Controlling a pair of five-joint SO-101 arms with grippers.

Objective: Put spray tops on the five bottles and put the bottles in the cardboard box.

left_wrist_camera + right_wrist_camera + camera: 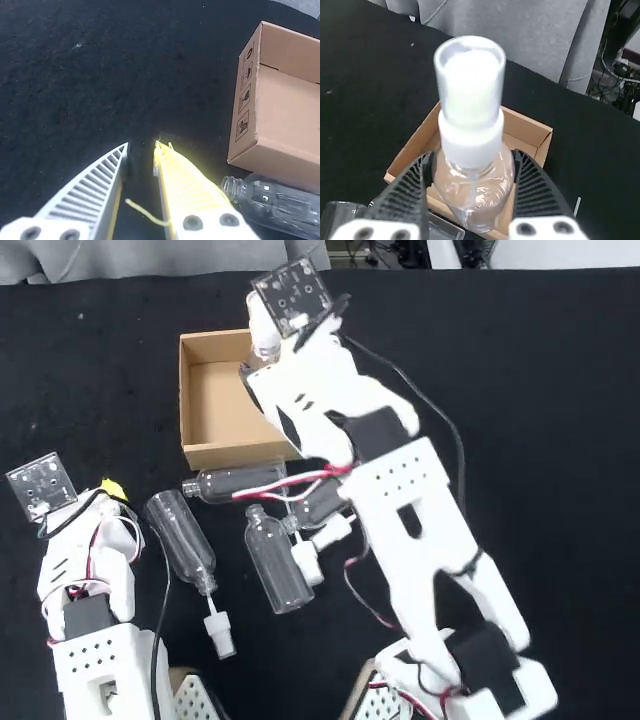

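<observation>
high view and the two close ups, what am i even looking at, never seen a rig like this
Two white robot arms sit side by side at a black table. The high view comes from a fixed camera looking down. Each close-up comes from a camera on one arm's wrist, looking along its pincer.

The right pincer is shut on a clear bottle that already wears a white spray top, held above the cardboard box. The left pincer is slightly open and empty.

Four open bottles lie on the table near the box, with loose tops beside them.
</observation>
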